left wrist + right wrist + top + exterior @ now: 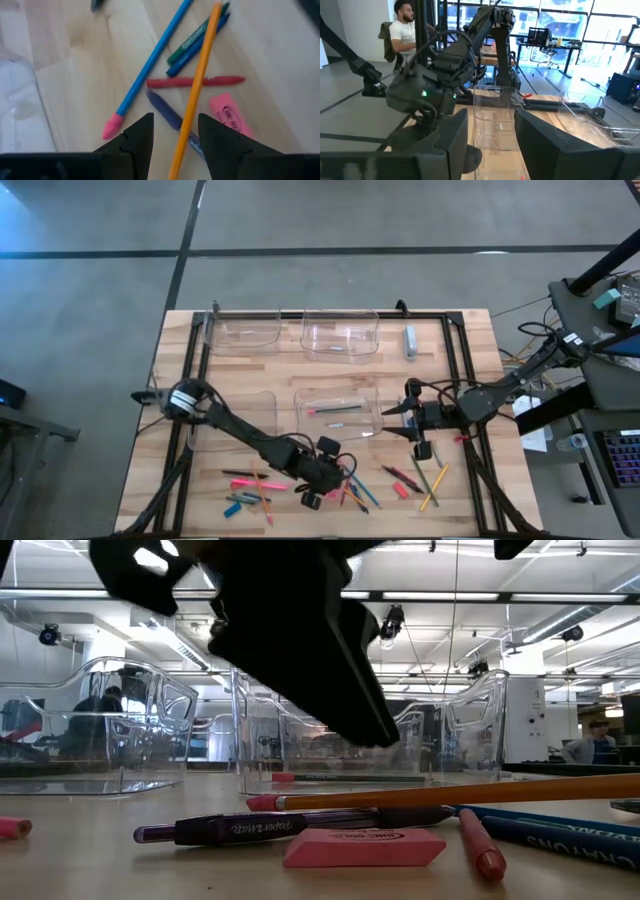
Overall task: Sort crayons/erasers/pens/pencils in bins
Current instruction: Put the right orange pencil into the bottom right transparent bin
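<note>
From above, the left gripper (318, 485) hangs over the scatter of pens, pencils (434, 486) and crayons near the worktop's (480, 360) front edge. The right gripper (421, 438) hangs just right of the middle bin (336, 412), which holds a dark pencil. Two more bins (340, 335) stand along the back edge, a pale oblong item (410, 342) beside them; a fourth bin sits under the left arm.

At table height, the left gripper fills the top as a dark mass above a purple pen (255, 829), a pink eraser (365, 846), an orange pencil (450, 795) and a red crayon (480, 845), with clear bins behind.

The left wrist camera shows its fingers (140, 137) partly open and empty, straddling the orange pencil (197, 87), which crosses a red crayon (195, 81) and a purple pen (167, 112); a blue pencil (150, 62) and the pink eraser (230, 115) lie beside.

The right wrist camera shows its fingers (540, 135) partly open, holding nothing, pointed at a bin (492, 117), the left arm beyond and a seated person (405, 32) in the room.
</note>
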You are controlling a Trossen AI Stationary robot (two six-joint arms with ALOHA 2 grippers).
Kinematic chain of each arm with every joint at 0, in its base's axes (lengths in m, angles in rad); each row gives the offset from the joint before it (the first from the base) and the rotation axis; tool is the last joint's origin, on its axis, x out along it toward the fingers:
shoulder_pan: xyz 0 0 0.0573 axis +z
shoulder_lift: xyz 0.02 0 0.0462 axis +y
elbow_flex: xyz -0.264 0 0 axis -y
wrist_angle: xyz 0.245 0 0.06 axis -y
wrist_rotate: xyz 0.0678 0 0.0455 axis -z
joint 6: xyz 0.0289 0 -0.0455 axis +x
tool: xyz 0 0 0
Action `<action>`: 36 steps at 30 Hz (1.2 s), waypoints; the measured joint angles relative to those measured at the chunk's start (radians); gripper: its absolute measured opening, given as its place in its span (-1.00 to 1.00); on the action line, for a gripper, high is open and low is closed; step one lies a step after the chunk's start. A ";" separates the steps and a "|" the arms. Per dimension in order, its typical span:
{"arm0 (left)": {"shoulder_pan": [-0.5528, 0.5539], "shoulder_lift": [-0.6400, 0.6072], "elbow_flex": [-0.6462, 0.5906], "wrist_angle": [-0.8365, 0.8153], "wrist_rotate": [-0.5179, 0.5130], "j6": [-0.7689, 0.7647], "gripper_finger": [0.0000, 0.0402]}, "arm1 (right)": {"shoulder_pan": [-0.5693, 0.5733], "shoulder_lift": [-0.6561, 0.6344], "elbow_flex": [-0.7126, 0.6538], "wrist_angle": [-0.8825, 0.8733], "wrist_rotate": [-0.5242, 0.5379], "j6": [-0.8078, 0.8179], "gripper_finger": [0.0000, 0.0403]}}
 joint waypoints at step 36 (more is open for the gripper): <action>-0.030 -0.062 -0.019 -0.096 -0.055 0.119 -0.31 | 0.000 0.000 0.000 -0.021 0.000 0.001 -0.24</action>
